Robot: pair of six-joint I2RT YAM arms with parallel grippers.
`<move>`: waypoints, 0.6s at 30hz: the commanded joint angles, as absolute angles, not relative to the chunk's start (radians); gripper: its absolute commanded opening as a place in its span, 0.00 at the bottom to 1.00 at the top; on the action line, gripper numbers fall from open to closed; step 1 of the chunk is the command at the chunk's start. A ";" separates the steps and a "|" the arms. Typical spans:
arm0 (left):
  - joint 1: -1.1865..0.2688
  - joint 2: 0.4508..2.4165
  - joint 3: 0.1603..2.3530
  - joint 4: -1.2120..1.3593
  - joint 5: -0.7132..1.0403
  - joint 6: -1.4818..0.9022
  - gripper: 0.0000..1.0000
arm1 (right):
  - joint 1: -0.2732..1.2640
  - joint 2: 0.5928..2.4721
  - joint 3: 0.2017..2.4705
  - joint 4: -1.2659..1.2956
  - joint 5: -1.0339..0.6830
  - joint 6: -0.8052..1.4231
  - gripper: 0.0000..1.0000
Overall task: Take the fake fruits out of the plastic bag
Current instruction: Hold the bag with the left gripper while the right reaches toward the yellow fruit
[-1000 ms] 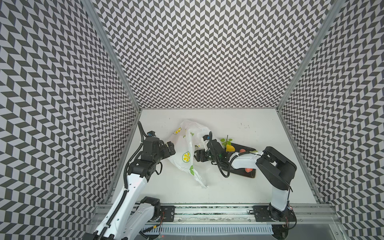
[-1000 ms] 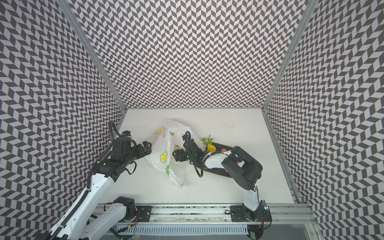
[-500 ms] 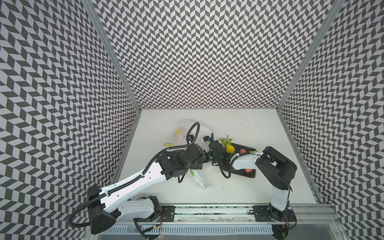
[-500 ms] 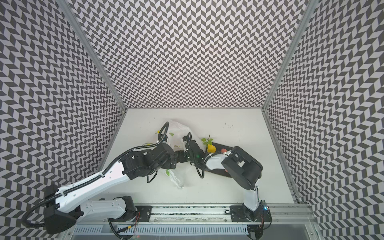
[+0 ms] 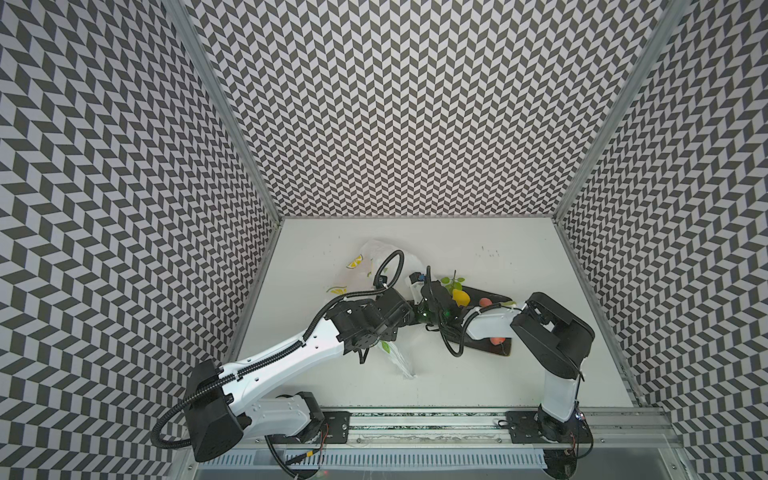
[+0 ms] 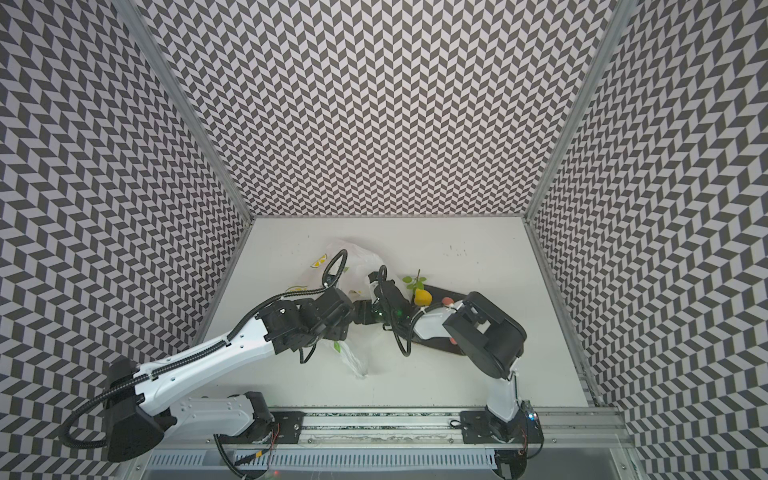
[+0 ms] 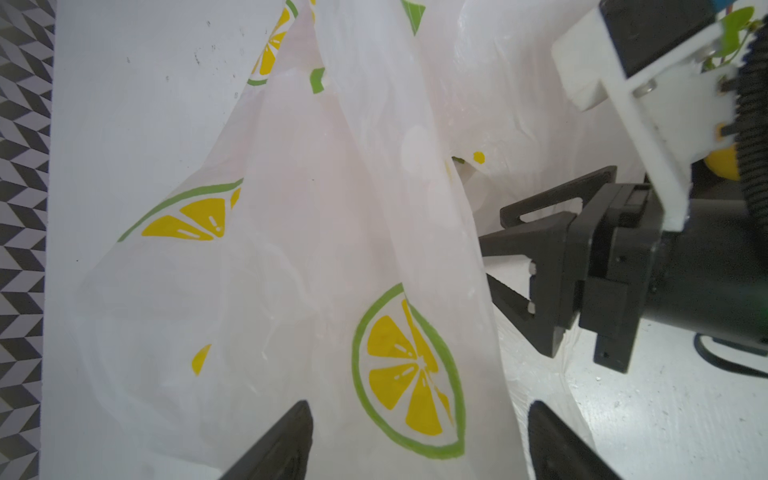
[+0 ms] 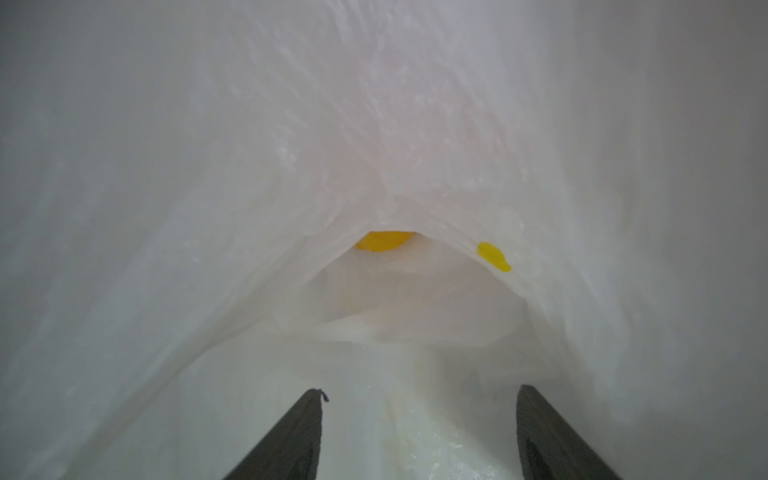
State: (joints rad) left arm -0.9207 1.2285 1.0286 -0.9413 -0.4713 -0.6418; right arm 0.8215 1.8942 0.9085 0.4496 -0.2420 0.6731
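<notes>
Enclosing the spread right claw [image 8: 419, 390], plastic bag [image 7: 311, 249]; lemon [image 5: 460, 296] on dark plate [image 5: 498, 297].

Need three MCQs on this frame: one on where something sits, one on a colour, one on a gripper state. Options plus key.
1. Where is the lemon with the leafy sprig?
A in the plastic bag
B on the dark plate
C against the back wall

2. The printed slices on the bag are:
A yellow, green-rimmed
B orange, red-rimmed
C blue

3. The right gripper is:
A shut on a strawberry
B parked off the table
C open inside the bag

Key:
1 B: both top views show it on the plate's far end.
2 A: the left wrist view shows it.
3 C: its wrist view shows spread jaws with film all round.
</notes>
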 commanded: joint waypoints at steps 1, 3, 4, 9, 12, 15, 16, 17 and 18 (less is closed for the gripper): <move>-0.865 1.226 0.991 -0.851 -0.414 -0.584 0.76 | 0.819 1.886 0.948 0.487 -0.253 0.692 0.71; -0.817 1.212 0.941 -0.771 -0.358 -0.551 0.63 | 0.819 1.883 0.955 0.486 -0.253 0.703 0.70; -0.792 1.203 0.922 -0.737 -0.327 -0.538 0.56 | 0.819 1.881 0.958 0.486 -0.253 0.711 0.70; -0.768 1.185 0.927 -0.703 -0.319 -0.528 0.20 | 0.820 1.873 0.933 0.507 -0.252 0.767 0.65; -0.768 1.166 0.942 -0.703 -0.337 -0.530 0.00 | 0.827 1.846 0.882 0.550 -0.268 0.786 0.60; -0.766 1.131 0.934 -0.692 -0.361 -0.539 0.00 | 0.868 1.785 0.839 0.561 -0.222 0.766 0.58; -0.764 1.118 0.928 -0.688 -0.369 -0.545 0.00 | 0.887 1.773 0.836 0.560 -0.204 0.754 0.58; -0.760 1.106 0.916 -0.683 -0.377 -0.553 0.00 | 0.905 1.771 0.844 0.558 -0.190 0.739 0.58; -0.755 1.096 0.905 -0.679 -0.380 -0.558 0.00 | 0.920 1.779 0.857 0.547 -0.174 0.726 0.58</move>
State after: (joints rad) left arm -0.7654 1.1297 0.9127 -0.7162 -0.3458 -0.5400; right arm 0.8738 1.8187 0.8391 0.4801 -0.2199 0.7475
